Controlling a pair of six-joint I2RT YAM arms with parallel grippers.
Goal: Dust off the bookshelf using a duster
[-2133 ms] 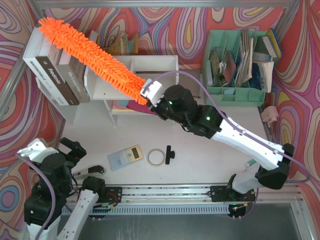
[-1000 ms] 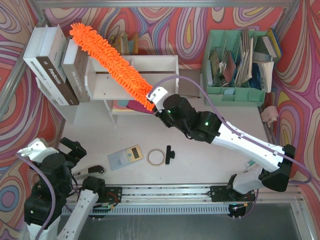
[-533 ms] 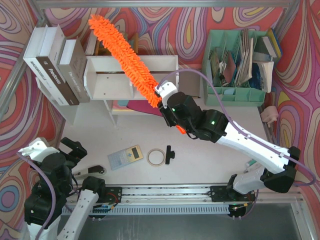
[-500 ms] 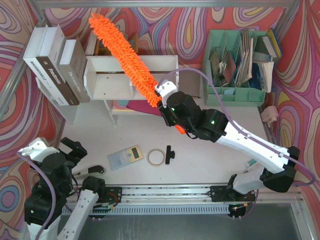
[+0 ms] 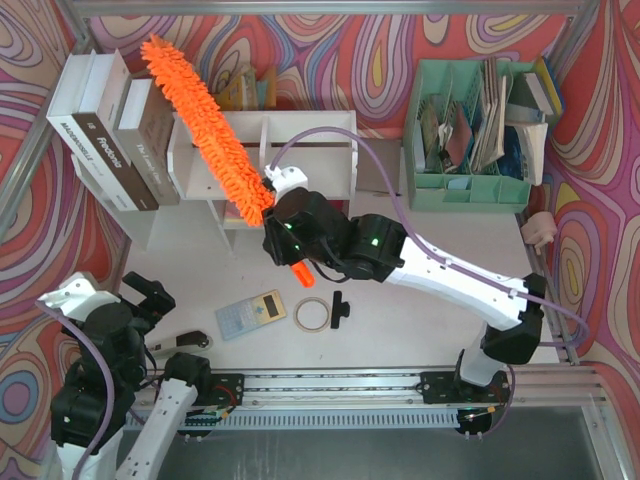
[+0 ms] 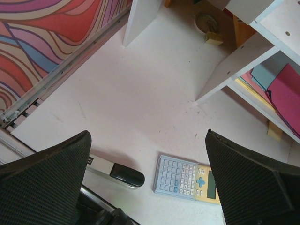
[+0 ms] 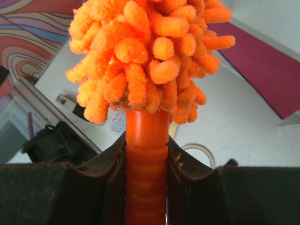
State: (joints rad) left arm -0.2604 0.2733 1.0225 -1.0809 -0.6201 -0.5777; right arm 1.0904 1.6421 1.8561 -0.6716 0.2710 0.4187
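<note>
Right jaws clamp one duster (image 5: 205,132) across one bookshelf (image 5: 322,119); left jaws gape.

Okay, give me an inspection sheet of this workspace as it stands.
Surface: white table, faintly scuffed.
Job's things: duster lies diagonally over the left half of the bookshelf.
Clutter: calculator, tape roll, black clip, stapler; books left of the shelf, green organizer right of it.
End effectors: right end effector shut on the duster handle; left end effector open, empty.
Cables: purple cable arcs over the bookshelf.
Surroundings: swirl-patterned walls.
</note>
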